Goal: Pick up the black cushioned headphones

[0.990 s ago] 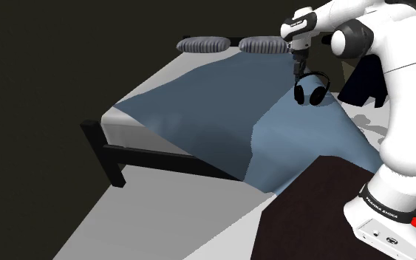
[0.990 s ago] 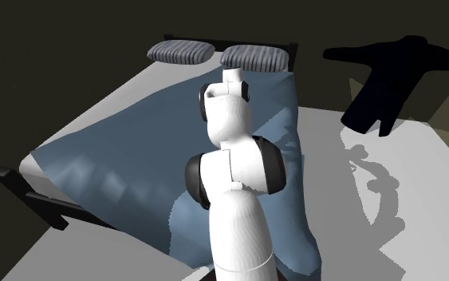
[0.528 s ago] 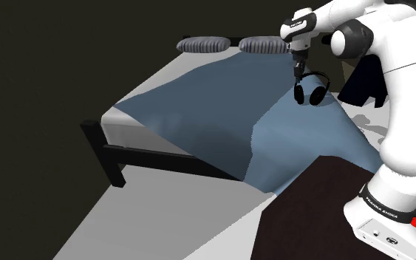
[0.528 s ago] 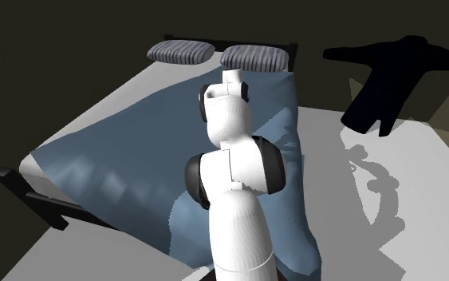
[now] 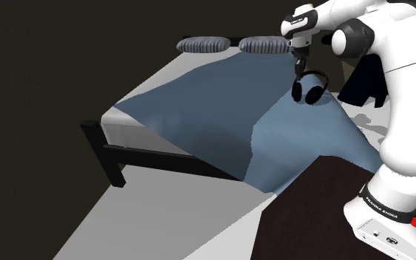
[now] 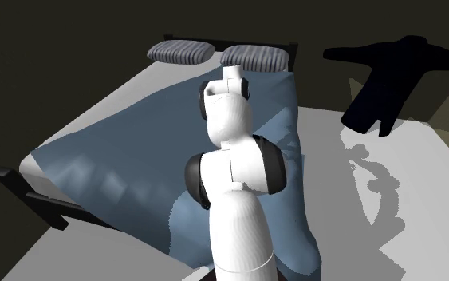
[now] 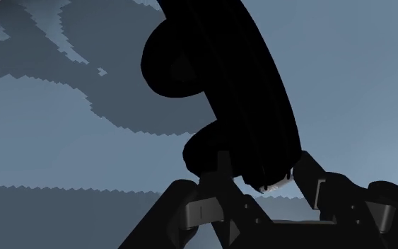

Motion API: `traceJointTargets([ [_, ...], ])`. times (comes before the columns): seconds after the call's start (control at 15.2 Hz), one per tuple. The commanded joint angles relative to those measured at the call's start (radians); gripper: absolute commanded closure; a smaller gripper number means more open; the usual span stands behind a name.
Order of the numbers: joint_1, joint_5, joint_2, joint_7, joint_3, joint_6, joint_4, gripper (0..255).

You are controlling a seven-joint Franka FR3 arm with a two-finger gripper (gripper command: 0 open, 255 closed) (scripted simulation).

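Note:
The black headphones [image 5: 309, 89] hang by their band from my gripper [image 5: 299, 70], just above the blue blanket [image 5: 221, 111] at the shoulder view's upper right. In the wrist view the black headband and an ear cup [image 7: 218, 78] rise between my fingers [image 7: 222, 173], which clasp the band; my gripper [image 7: 264, 185] is shut on it. In the second exterior view the white arm [image 6: 230, 168] stands in front of the bed and hides the headphones.
Two striped grey pillows [image 5: 206, 44] lie at the bed's head. A black bed frame [image 5: 117, 159] runs along the foot. The blanket drapes over the bed's side near the stand [image 5: 391, 221]. A black clothing shape [image 6: 390, 80] hangs by the wall beyond.
My fingers have closed on the headband, and the headphones have risen slightly off the blanket. The arm's wrist moved up a little.

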Motion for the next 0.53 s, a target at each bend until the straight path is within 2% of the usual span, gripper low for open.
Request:
traceJointTargets([
  [0.0, -0.004, 0.000, 0.001, -0.003, -0.001, -0.026, 0.028, 255],
  [0.46, -0.018, 0.000, 0.007, -0.007, -0.003, -0.124, 0.134, 255],
])
